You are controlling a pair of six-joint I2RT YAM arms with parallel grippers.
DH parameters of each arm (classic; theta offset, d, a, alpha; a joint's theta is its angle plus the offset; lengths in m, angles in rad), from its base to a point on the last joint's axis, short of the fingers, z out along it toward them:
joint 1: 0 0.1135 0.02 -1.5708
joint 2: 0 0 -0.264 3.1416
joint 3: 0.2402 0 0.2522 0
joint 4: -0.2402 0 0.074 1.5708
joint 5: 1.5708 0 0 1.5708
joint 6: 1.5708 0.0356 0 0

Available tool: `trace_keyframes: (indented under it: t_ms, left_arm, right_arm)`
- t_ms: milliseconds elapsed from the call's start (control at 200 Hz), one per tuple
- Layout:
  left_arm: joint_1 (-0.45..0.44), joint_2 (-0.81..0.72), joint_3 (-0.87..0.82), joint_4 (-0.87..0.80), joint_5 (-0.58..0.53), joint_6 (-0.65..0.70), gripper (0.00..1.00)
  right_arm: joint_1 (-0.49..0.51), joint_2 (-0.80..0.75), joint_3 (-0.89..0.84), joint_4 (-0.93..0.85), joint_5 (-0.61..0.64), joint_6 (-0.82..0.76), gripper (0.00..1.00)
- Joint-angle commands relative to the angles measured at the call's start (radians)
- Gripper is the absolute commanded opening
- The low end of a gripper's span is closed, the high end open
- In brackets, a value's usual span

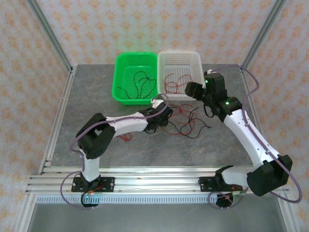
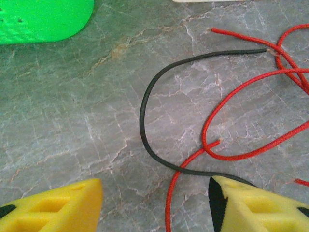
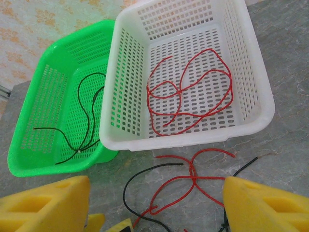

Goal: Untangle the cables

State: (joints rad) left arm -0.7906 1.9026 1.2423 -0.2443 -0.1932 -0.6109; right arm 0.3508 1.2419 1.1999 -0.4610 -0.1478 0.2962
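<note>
Your stock on the counter [image 1: 96, 96], item by item.

1. Green basket [image 1: 118, 77]: it stands at the far side of the counter, side by side with the white basket [image 1: 197, 60] on its right, rims touching. Thin black cables [image 3: 89, 108] lie loose on its floor.

2. White basket: red cables [image 3: 193, 92] lie curled on its floor, their loops crossing one another.

3. Loose cables [image 1: 186, 123]: you have a small tangle of red and black strands on the bare counter, just in front of the two baskets and between your two arms. In the left wrist view, one black strand [image 2: 145, 96] bends in a wide C. Red strands [image 2: 231, 96] loop and cross to its right.

4. Left hand [image 2: 154, 208]: it is low over the counter at the near left edge of the tangle, with its yellow fingers [image 2: 53, 208] apart and nothing clamped. The black strand's lower end runs up against the inner edge of the right finger. One red strand lies on the counter in the gap between the fingers.

5. Right hand [image 3: 157, 208]: it is raised above the counter in front of the white basket, tilted toward both baskets. Its fingers stand apart and hold nothing. You see the loose strands on the counter below the gap.
</note>
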Motion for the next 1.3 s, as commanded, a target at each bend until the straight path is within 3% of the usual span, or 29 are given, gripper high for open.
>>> trace_keyframes:
  t_ms: [0, 285, 596, 916, 1291]
  left_arm:
    - [0.013, 0.034, 0.023, 0.071, -0.023, 0.049, 0.58]
    - [0.032, 0.086, 0.040, 0.118, -0.043, 0.076, 0.56]
    - [0.042, 0.130, 0.059, 0.150, -0.069, 0.094, 0.45]
    - [0.049, 0.146, 0.066, 0.151, -0.094, 0.102, 0.27]
    - [0.053, 0.180, 0.097, 0.126, -0.108, 0.112, 0.27]
  right_arm:
    - [0.003, -0.029, -0.017, 0.019, -0.003, 0.014, 0.71]
    - [0.004, -0.033, -0.022, 0.015, -0.013, 0.023, 0.69]
    - [0.004, -0.049, -0.032, 0.003, -0.013, 0.025, 0.67]
    - [0.004, -0.057, -0.022, -0.014, -0.007, 0.022, 0.66]
    - [0.004, -0.094, -0.007, -0.030, 0.001, 0.019, 0.66]
